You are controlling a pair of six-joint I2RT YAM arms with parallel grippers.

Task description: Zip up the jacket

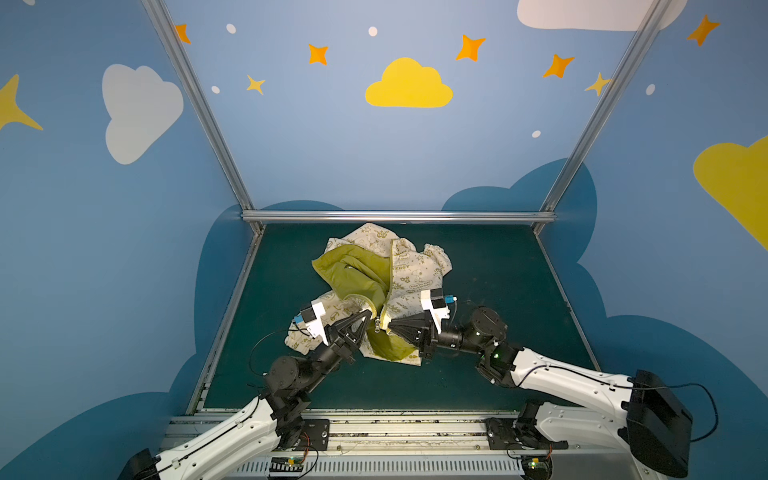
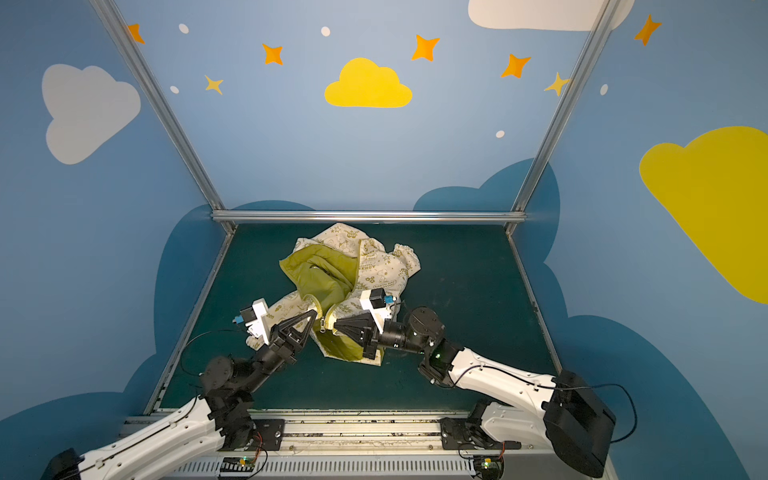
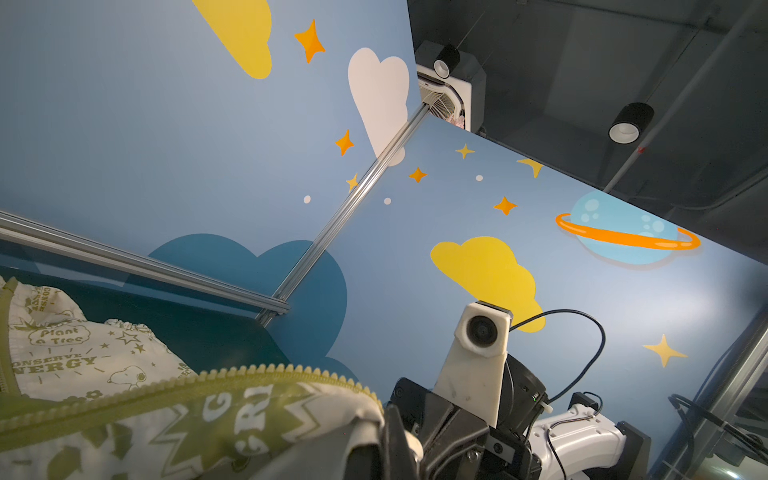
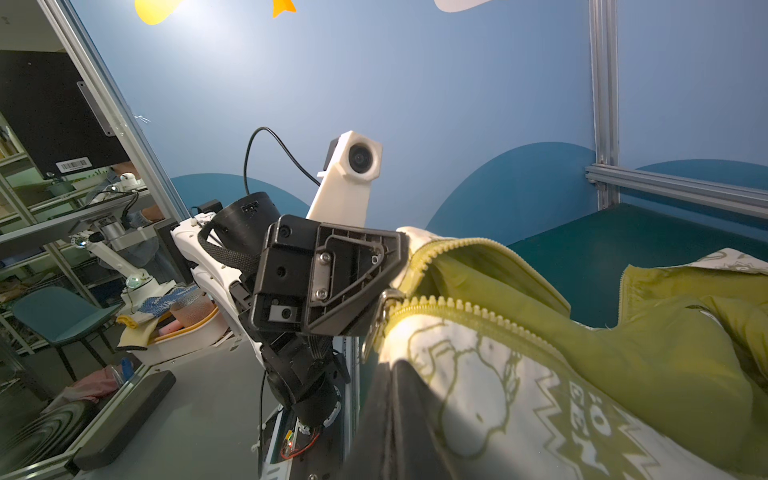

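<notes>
The cream jacket (image 1: 415,270) (image 2: 382,270) with olive prints lies crumpled mid-table, its olive lining (image 1: 357,270) turned up. Both grippers hold its near front edges raised, facing each other. My left gripper (image 1: 368,316) (image 2: 311,318) (image 3: 374,457) is shut on the edge with the toothed zipper row (image 3: 249,370). My right gripper (image 1: 390,326) (image 2: 334,326) (image 4: 399,415) is shut on the printed panel right beside the metal zipper slider (image 1: 377,325) (image 4: 384,307). Beyond the slider the two tooth rows spread apart. A sleeve (image 1: 436,253) bunches at the far right.
The dark green mat (image 1: 498,291) is fenced by aluminium rails at the back (image 1: 399,217) and along both sides, with blue painted walls behind. A metal track (image 1: 395,432) with the arm bases runs along the front edge.
</notes>
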